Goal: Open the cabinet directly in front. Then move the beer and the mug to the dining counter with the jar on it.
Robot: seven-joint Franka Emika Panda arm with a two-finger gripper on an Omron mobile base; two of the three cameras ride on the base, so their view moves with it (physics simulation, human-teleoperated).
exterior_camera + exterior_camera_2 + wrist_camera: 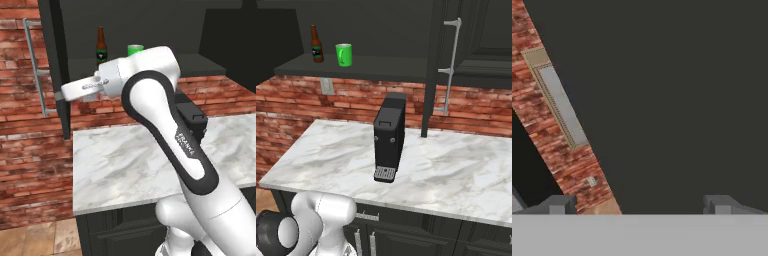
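The black wall cabinet stands open, its left door (52, 65) and right door (476, 40) swung out with their silver bar handles showing. On the dark shelf (381, 67) the brown beer (101, 47) (316, 44) stands upright, and the green mug (135, 49) (344, 54) stands just to its right. My white hand (80, 89) hangs below and in front of the shelf, to the left of the bottle. My gripper (639, 205) is open with nothing between its tips, and it faces a dark surface and brick. The dining counter and the jar are out of view.
A black coffee machine (389, 137) stands on the marble worktop (456, 165) against the brick wall. A wall outlet (327, 86) sits under the shelf. Black base cabinets (406, 235) run below the worktop. My own arm (170, 130) hides part of the machine in the left base view.
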